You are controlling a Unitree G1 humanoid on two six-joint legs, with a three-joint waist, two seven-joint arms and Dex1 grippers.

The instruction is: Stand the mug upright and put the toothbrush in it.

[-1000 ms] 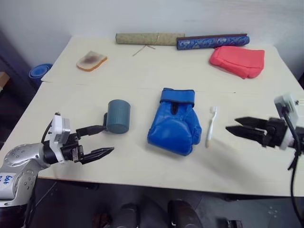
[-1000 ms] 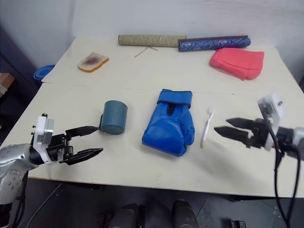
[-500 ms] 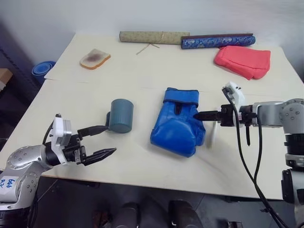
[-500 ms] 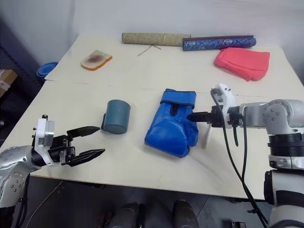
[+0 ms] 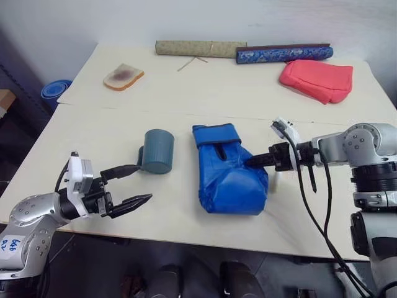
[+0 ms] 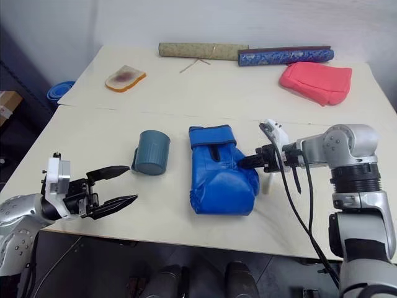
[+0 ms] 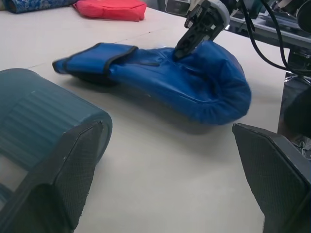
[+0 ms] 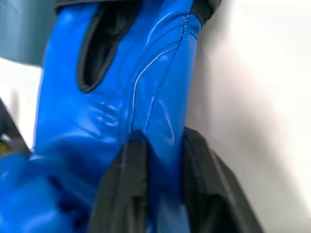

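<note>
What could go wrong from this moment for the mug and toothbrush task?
1. The right claw is shut on the blue glove, not the toothbrush; dragging the glove may sweep the toothbrush beside it.
2. The glove could slide into the mug, which lies close to it.
3. The left claw hangs open just short of the mug and might knock it.

blue boxing glove (image 5: 228,169) between mug (image 5: 157,151) and toothbrush (image 6: 270,182), blocking passage
</note>
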